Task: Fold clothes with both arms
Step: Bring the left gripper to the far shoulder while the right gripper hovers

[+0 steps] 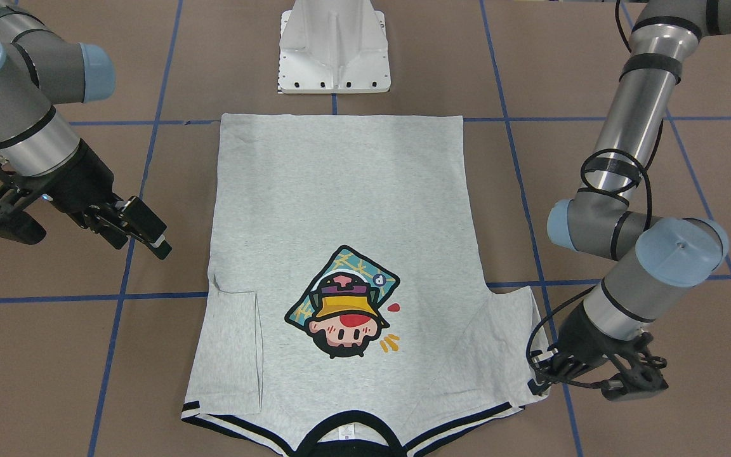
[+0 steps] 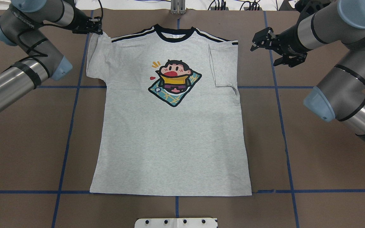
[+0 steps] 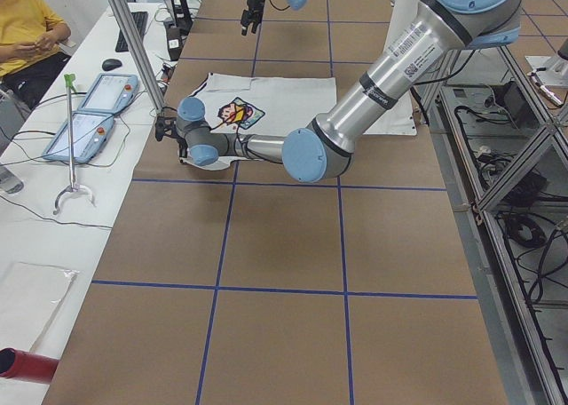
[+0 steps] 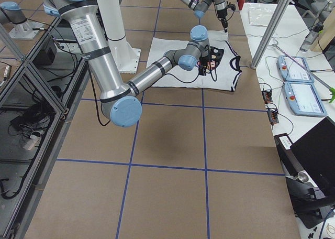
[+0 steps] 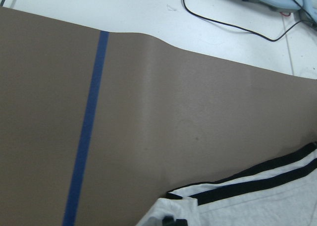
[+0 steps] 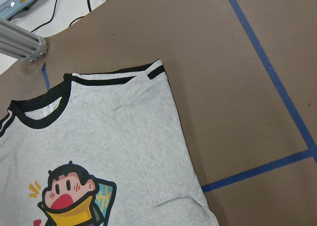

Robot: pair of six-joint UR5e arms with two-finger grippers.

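1. The grey T-shirt [image 2: 169,142] is spread flat mid-tabletop [image 2: 312,158], print up.
2. Its sleeve [image 2: 95,53] is pinched at the far corner by the left gripper [image 2: 98,30].
3. The right gripper [image 2: 263,52] is held spread apart, empty, beside the T-shirt.

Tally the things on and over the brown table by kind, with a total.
T-shirt: 1
Robot arms: 2, the left arm and the right arm
White pedestal base: 1
Total: 4
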